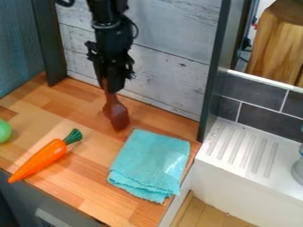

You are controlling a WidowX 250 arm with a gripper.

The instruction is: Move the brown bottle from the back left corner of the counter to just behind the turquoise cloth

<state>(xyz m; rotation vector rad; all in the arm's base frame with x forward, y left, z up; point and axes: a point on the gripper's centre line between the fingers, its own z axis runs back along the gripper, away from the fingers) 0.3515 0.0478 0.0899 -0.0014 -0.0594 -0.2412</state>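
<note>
My gripper (110,88) hangs down at the upper middle left, in front of the whitewashed board wall. It is shut on the handle of a brown wooden spoon (117,116), whose broad end points down at the counter. Whether that end touches the wood, I cannot tell. Just to the lower right lies a folded turquoise cloth (151,162). An orange toy carrot (42,158) with a green top lies to the lower left, slanting toward the counter's front edge.
The wooden counter (89,186) ends at the front left. A green round object (3,131) sits at the left edge. Dark upright posts flank the board wall (172,57). On the right are a white ridged drainboard (242,148) and grey tiles.
</note>
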